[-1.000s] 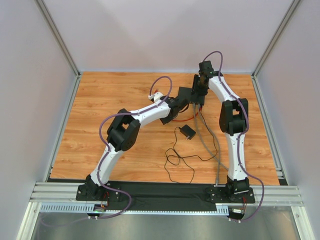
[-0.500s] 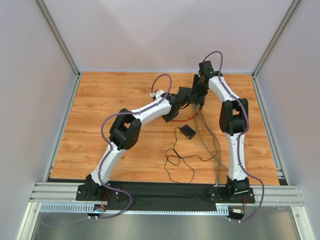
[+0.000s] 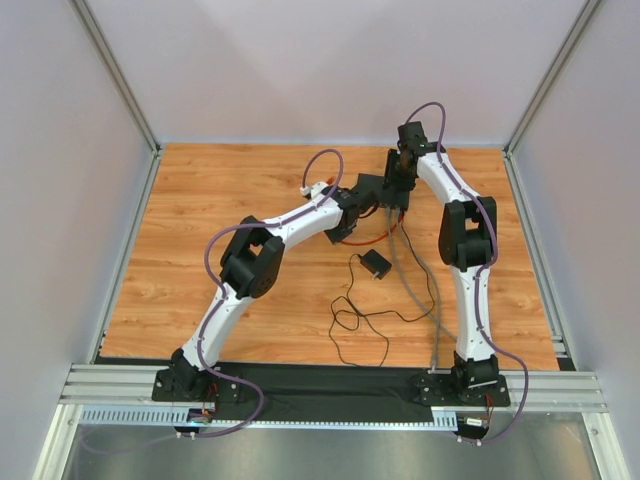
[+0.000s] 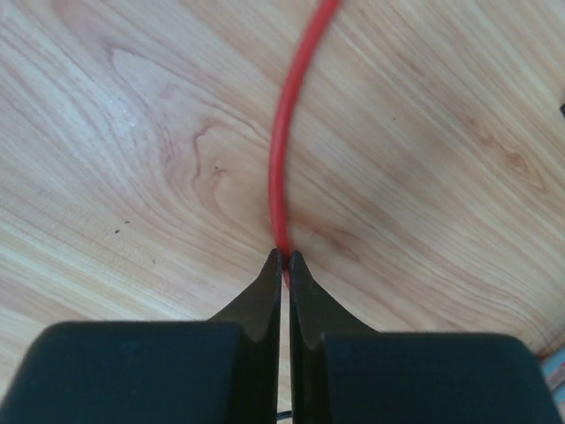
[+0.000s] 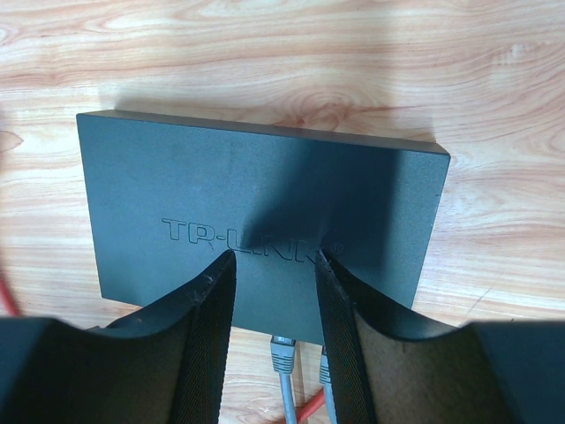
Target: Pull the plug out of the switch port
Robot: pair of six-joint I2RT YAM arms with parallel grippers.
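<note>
The flat black network switch (image 5: 256, 203) lies on the wood under my right gripper (image 5: 275, 256). That gripper is open, with both fingertips over the logo on the switch top. Two grey plugs (image 5: 283, 351) sit in sockets on the near edge of the switch; the second (image 5: 323, 367) is partly behind my right finger. A red cable (image 4: 281, 159) runs across the wood. My left gripper (image 4: 284, 256) is shut on it at the fingertips. In the top view, my left gripper (image 3: 345, 236) is left of my right gripper (image 3: 398, 192).
A small black square adapter (image 3: 376, 264) with a thin, looped black cord (image 3: 350, 320) lies mid-table. Grey cables (image 3: 412, 280) run from the switch towards the near edge. Grey walls enclose the wooden table (image 3: 200, 200) on three sides.
My left arm has shifted slightly towards the far side and the switch, and its gripper has closed on the red cable. My right arm has not moved.
</note>
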